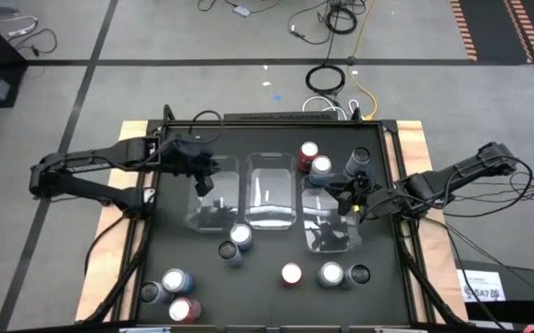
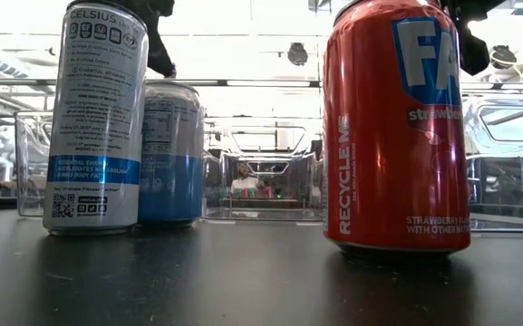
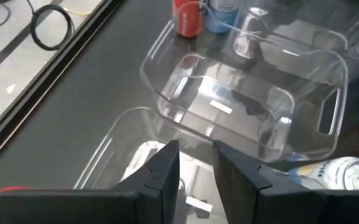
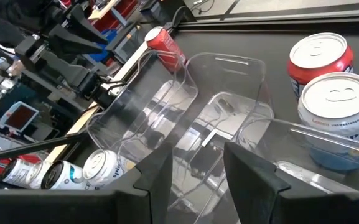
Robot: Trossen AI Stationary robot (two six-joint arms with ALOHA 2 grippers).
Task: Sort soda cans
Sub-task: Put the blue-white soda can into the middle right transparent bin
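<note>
The dark bench is filling the middle of the high view, and three clear bins are lying side by side across its centre. The left bin is sitting at about 9 o'clock from the bench centre, the middle bin is sitting at the centre, and the right bin is sitting at about 3 o'clock. All three are showing empty.

The left arm is reaching in from 9 o'clock, and the left gripper is hanging over the left bin with its jaws standing a narrow gap apart, gripping nothing. The right arm is reaching in from 3 o'clock, and the right gripper is hanging over the far edge of the right bin, its jaws a little way apart and empty.

The cans are all standing on the bench outside the bins. A red can, a blue can touching it and a dark can are standing at about 1 o'clock. Two cans are standing at 6 o'clock just below the left and middle bins. A red can, a silver can and a dark can are lining up at 5 o'clock. Three more cans are clustering at 7 o'clock near the front corner.
</note>
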